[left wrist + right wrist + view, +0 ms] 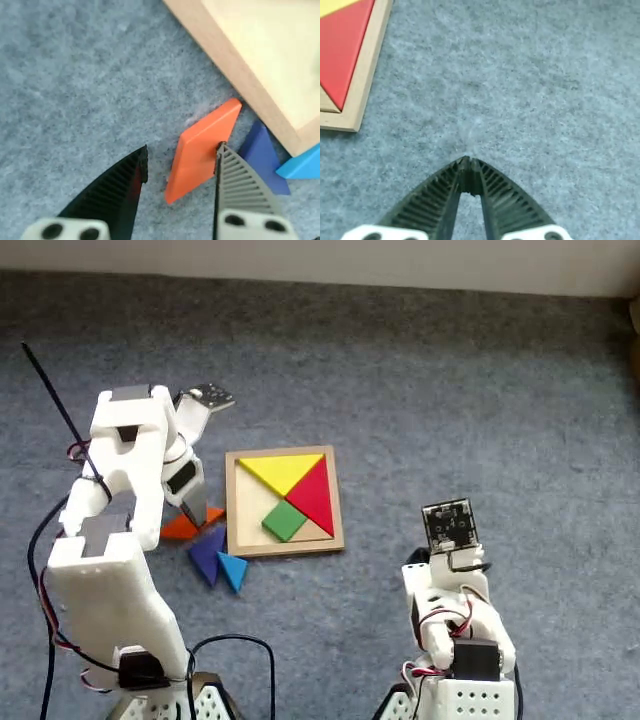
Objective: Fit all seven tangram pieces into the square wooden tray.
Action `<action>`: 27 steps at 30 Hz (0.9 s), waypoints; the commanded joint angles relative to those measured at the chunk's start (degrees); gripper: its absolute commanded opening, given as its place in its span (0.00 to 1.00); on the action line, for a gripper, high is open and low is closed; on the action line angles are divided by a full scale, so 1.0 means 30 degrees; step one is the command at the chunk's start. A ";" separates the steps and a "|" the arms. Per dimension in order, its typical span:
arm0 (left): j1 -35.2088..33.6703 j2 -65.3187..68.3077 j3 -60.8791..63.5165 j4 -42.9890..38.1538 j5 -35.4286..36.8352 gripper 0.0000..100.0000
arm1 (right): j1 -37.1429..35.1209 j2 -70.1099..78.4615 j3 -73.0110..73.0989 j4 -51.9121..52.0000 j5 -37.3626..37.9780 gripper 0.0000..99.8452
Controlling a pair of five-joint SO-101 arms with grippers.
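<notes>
Left gripper [182, 149] is down at the surface, part open, straddling the flat orange parallelogram piece [200, 150] lying on the grey felt surface [75, 75] just beside the square wooden tray [232, 510]; right gripper [468, 161] is sitting closed over the surface, right of the tray.

A grey, felt-like table covering [450, 390] carries a square wooden tray [280, 452] near its middle. Just beside the tray's near left corner lie three loose pieces, close together: an orange piece [180, 527], a dark blue triangle [206, 555] and a light blue triangle [233, 570].
</notes>
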 commanded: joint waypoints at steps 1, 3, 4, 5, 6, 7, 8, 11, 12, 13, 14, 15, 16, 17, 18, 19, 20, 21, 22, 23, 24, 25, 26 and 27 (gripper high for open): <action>-0.0190 0.0396 -0.1128 0.1319 -0.0147 0.21 | 0.0601 -0.0190 0.1773 0.0132 0.0234 0.01; -0.0337 0.0073 -0.2007 0.2462 0.0352 0.21 | 0.0835 -0.0190 0.1773 0.0132 0.0234 0.01; -0.0425 -0.0190 -0.2418 0.2813 0.0908 0.21 | 0.0894 -0.0190 0.1773 0.0132 0.0234 0.01; -0.0484 -0.0484 -0.2740 0.3106 0.1260 0.21 | 0.0894 -0.0190 0.1773 0.0132 0.0234 0.01; -0.0454 -0.0747 -0.2916 0.3370 0.1289 0.21 | 0.0894 -0.0190 0.1773 0.0132 0.0234 0.01; -0.0396 -0.0982 -0.2945 0.3487 0.1289 0.21 | 0.0894 -0.0190 0.1773 0.0132 0.0234 0.01; -0.0337 -0.1070 -0.2886 0.3516 0.1289 0.21 | 0.0894 -0.0190 0.1773 0.0132 0.0234 0.01; -0.0015 -0.0806 -0.2857 0.3429 0.1289 0.21 | 0.0894 -0.0190 0.1773 0.0132 0.0234 0.01; 0.0015 -0.0425 -0.2886 0.3429 0.1289 0.21 | 0.0894 -0.0190 0.1773 0.0132 0.0234 0.01; 0.0044 0.0015 -0.3004 0.3429 0.1289 0.21 | 0.0894 -0.0190 0.1773 0.0132 0.0234 0.01; 0.0044 0.0484 -0.3033 0.3429 0.1289 0.21 | 0.0894 -0.0190 0.1773 0.0132 0.0234 0.01; 0.0161 0.0982 -0.3033 0.3429 0.1289 0.21 | 0.0894 -0.0190 0.1773 0.0132 0.0234 0.01; 0.0308 0.1480 -0.3062 0.3399 0.1289 0.21 | 0.0894 -0.0190 0.1773 0.0132 0.0234 0.01; 0.0425 0.2037 -0.3062 0.3399 0.1289 0.21 | 0.0894 -0.0190 0.1773 0.0132 0.0234 0.01; 0.0571 0.2564 -0.3062 0.3399 0.1289 0.21 | 0.0894 -0.0190 0.1773 0.0132 0.0234 0.01; 0.0777 0.2945 -0.3092 0.3487 0.1348 0.21 | 0.0894 -0.0190 0.1773 0.0161 0.0234 0.01; 0.0835 0.3179 -0.3150 0.3516 0.1377 0.21 | 0.0894 -0.0190 0.1773 0.0161 0.0234 0.01; 0.0835 0.3238 -0.3443 0.3575 0.1407 0.19 | 0.0894 -0.0190 0.1773 0.0161 0.0234 0.01; 0.0835 0.3297 -0.3619 0.3575 0.1407 0.17 | 0.0894 -0.0190 0.1773 0.0161 0.0234 0.01; 0.0835 0.3355 -0.3766 0.3575 0.1407 0.15 | 0.0894 -0.0190 0.1773 0.0161 0.0234 0.01; 0.0864 0.3385 -0.3883 0.3575 0.1407 0.12 | 0.0894 -0.0190 0.1773 0.0161 0.0234 0.01; 0.0923 0.3355 -0.3883 0.3516 0.1407 0.10 | 0.0894 -0.0190 0.1773 0.0161 0.0234 0.01; 0.0952 0.3297 -0.3883 0.3516 0.1407 0.08 | 0.0894 -0.0190 0.1773 0.0161 0.0234 0.01; 0.0952 0.3267 -0.3883 0.3575 0.1407 0.06 | 0.0894 -0.0190 0.1773 0.0161 0.0234 0.01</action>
